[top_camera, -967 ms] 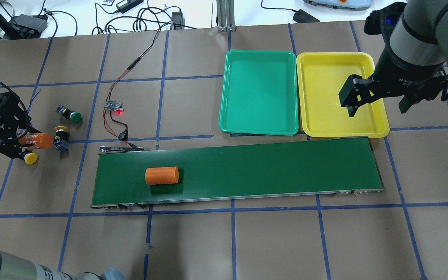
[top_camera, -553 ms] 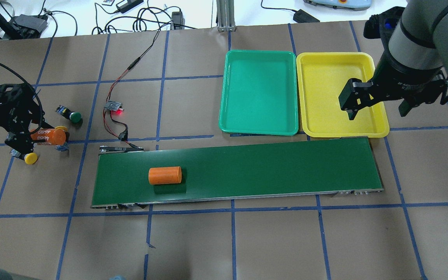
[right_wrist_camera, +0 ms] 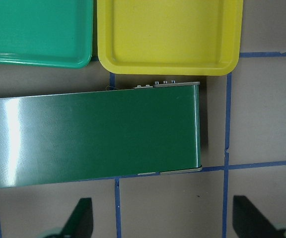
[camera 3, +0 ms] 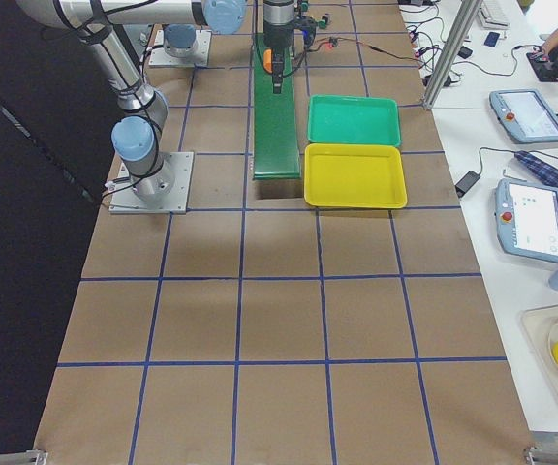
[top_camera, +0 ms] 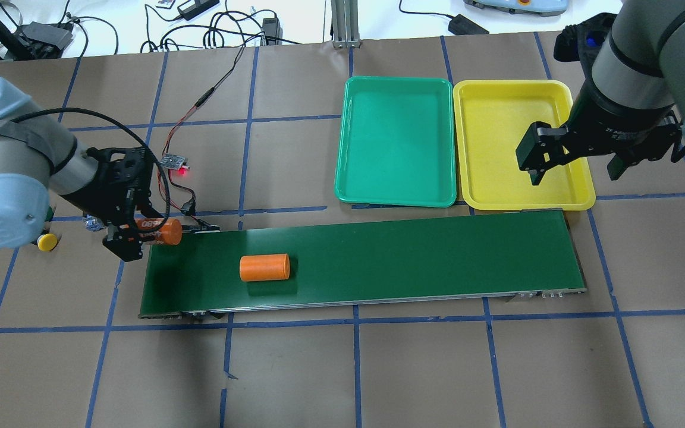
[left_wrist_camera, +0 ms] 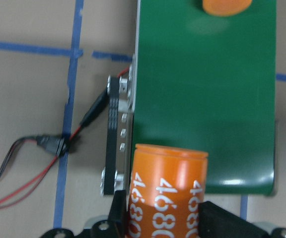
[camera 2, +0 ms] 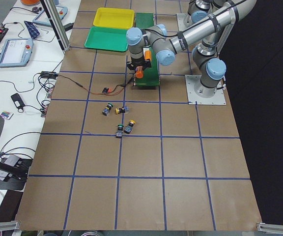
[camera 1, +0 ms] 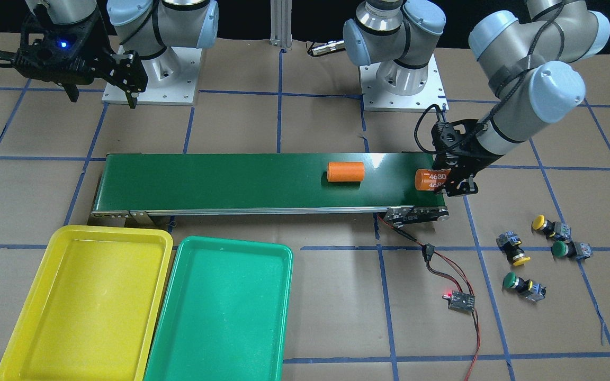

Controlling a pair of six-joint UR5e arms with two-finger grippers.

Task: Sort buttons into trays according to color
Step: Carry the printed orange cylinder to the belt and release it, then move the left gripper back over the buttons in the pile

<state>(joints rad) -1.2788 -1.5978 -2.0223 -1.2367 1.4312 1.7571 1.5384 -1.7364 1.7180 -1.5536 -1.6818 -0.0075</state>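
Two yellow-capped buttons (camera 1: 538,223) (camera 1: 520,259) and two green-capped ones (camera 1: 559,248) (camera 1: 510,280) lie loose on the table beyond the belt's end. In the overhead view only one yellow cap (top_camera: 47,241) shows beside my left arm. My left gripper (top_camera: 140,232) is shut on an orange cylinder marked 4680 (top_camera: 163,230), held over the left end of the dark-green conveyor belt (top_camera: 408,261). The green tray (top_camera: 396,142) and the yellow tray (top_camera: 509,137) stand side by side, both bare. My right gripper (top_camera: 574,169) hangs open and empty over the yellow tray's near right corner.
A second orange cylinder (top_camera: 264,267) lies on the belt, right of the held one. A small sensor board with a red light (top_camera: 175,161) and its red-black wires run to the belt's left end. Cables and devices lie along the far table edge.
My left gripper has carried the orange cylinder right, from among the buttons to the belt's left end. The cylinder on the belt has drifted a little right. The right gripper has barely moved.
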